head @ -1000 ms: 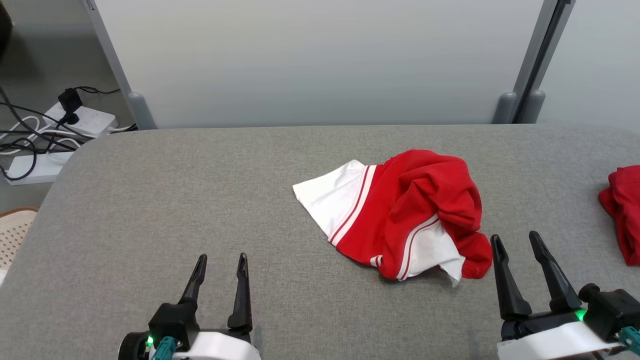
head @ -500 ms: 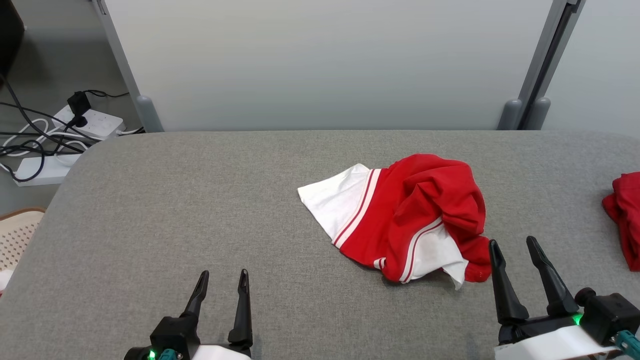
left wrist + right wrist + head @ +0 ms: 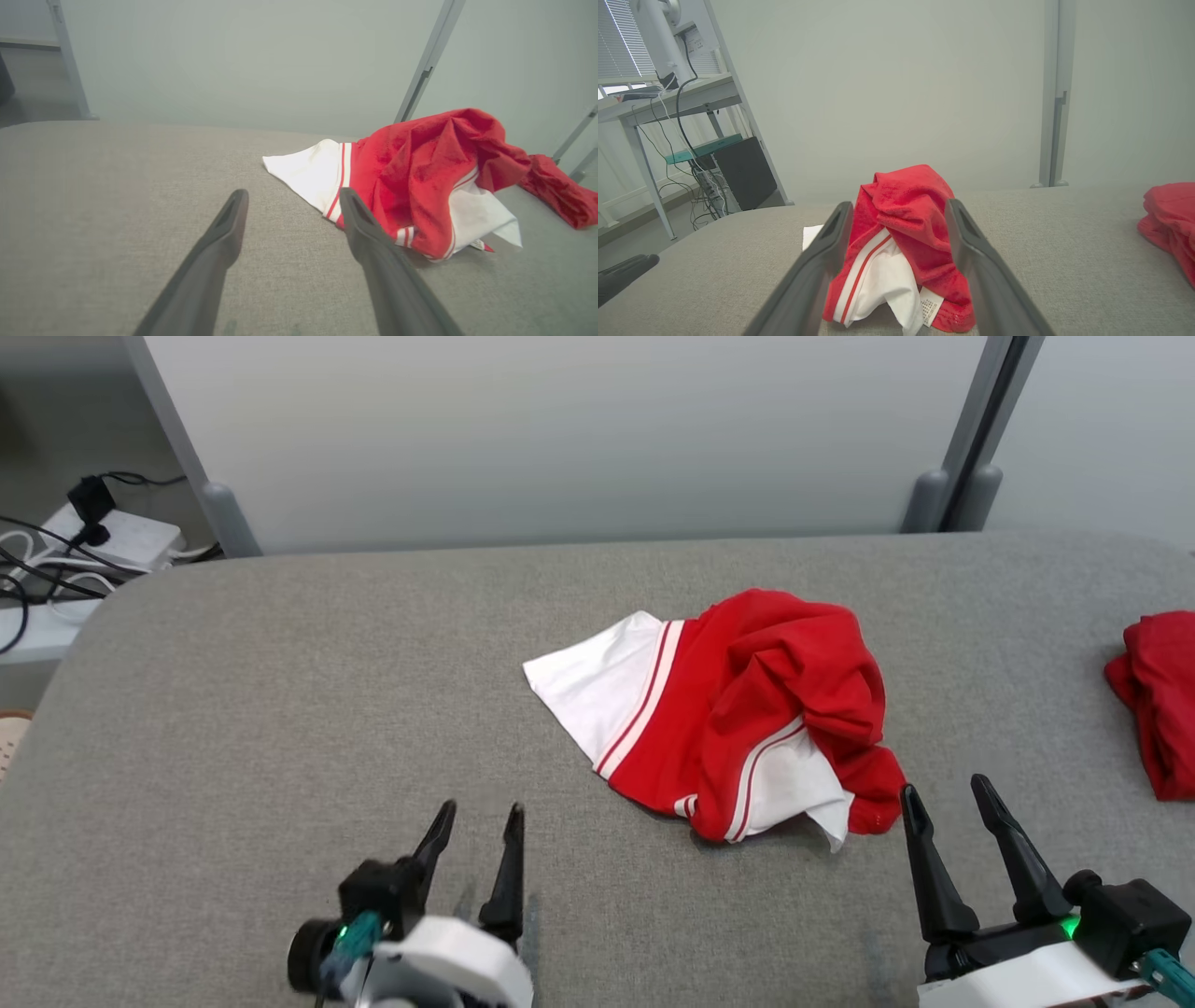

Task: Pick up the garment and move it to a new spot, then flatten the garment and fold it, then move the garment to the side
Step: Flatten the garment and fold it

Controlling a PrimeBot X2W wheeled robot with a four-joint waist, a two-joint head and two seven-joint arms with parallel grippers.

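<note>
**A:** Where is the garment now?

**B:** The red and white garment (image 3: 738, 709) lies crumpled on the grey padded table (image 3: 280, 709), a little to the right of the middle. No claw touches it. The right gripper (image 3: 944, 789) stands just beside the near red corner, with its fingers spread wide and nothing between them. The left gripper (image 3: 482, 809) is further off to the left, also spread wide and empty.

**A:** So the step in hand is the first pick-up?

**B:** It seems so. The garment is not lifted and not flat.

**A:** How should the robot take it well?

**B:** In the right wrist view the heap sits between the two fingers, so this arm looks well aimed. It should go forward and low, with the fingertips close to the table on either side of the red hem near the white label (image 3: 931, 305). Then it should close on one or two layers, not on the whole bunch. The left arm is better aimed at the flat white panel (image 3: 588, 686), which gives a clean edge on its side.

**A:** Is there any risk?

**B:** The padded cover may drag the fingertips. A grip on the top fold alone would probably raise only a loop. Another red cloth (image 3: 1153, 700) lies at the right edge, well apart, so the new spot is better chosen toward the left half of the table.
</note>
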